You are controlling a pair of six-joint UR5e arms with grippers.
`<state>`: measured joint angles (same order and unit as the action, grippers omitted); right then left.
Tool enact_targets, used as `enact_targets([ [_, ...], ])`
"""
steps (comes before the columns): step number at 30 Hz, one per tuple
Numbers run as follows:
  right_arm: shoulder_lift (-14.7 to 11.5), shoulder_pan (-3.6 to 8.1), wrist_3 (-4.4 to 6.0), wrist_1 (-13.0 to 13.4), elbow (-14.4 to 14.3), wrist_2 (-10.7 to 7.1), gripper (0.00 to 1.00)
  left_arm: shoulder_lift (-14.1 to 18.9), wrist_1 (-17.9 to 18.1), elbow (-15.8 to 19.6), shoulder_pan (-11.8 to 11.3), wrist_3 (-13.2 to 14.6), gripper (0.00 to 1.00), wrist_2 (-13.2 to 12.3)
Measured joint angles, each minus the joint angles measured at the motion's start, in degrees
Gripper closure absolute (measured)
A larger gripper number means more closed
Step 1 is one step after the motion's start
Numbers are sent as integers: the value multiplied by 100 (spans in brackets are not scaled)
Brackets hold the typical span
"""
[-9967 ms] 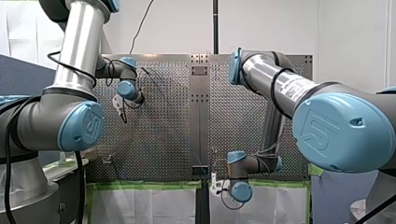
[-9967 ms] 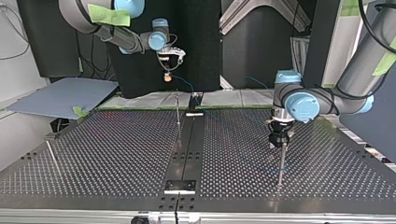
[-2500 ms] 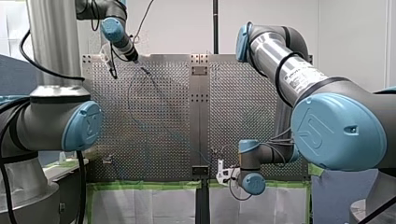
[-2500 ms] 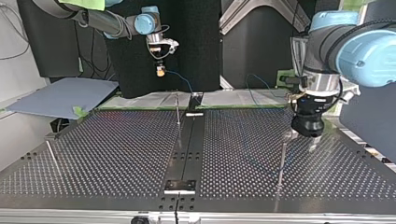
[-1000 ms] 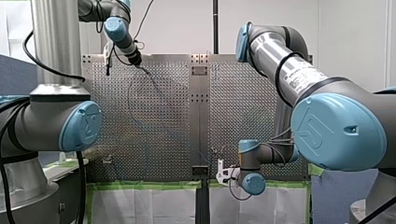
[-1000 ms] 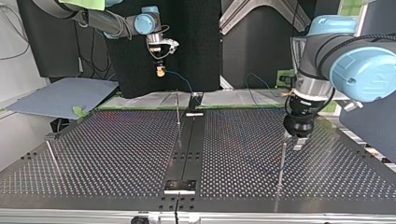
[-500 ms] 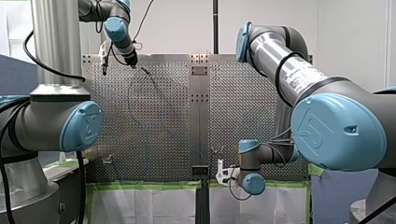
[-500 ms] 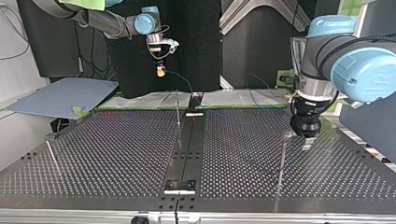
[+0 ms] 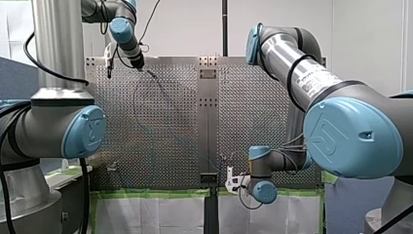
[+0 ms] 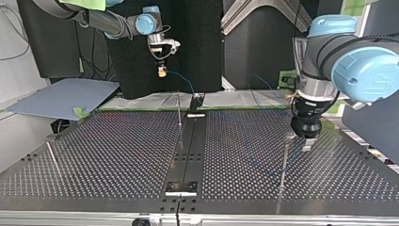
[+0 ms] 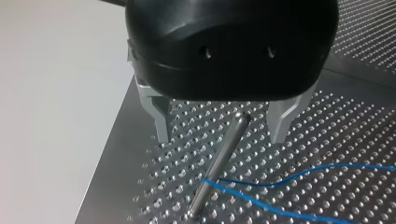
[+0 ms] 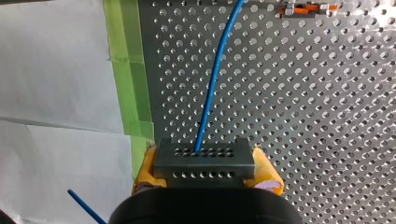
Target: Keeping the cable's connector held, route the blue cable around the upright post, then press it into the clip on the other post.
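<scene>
While my right gripper (image 12: 205, 171) clamps the connector (image 12: 204, 157) between yellow-padded fingers (image 12: 144, 170), the blue cable (image 12: 211, 88) hooks round the foot of the post (image 11: 219, 158) on the desk (image 11: 336, 116), well under my left gripper (image 11: 220, 137), whose open fingers straddle its tip. Left arm nearer — descent along the post judged next.

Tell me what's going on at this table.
My right gripper, yellow-padded, holds the grey connector, with the blue cable running out of it across the perforated table. My left gripper hangs open, straddling the tip of the upright post. The cable bends round that post low down.
</scene>
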<state>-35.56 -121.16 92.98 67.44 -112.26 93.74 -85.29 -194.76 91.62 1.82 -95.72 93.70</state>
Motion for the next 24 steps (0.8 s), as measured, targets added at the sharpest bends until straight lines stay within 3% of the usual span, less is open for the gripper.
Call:
enact_targets([
  [13,0,-15,45,-32,2,-4,100,-5,171,-207,376,607,0,-580],
  [18,0,-30,47,-23,1,-4,100,-68,268,-340,532,631,0,-600],
  [24,2,-34,47,-13,3,-12,100,-404,311,-568,785,654,0,-439],
])
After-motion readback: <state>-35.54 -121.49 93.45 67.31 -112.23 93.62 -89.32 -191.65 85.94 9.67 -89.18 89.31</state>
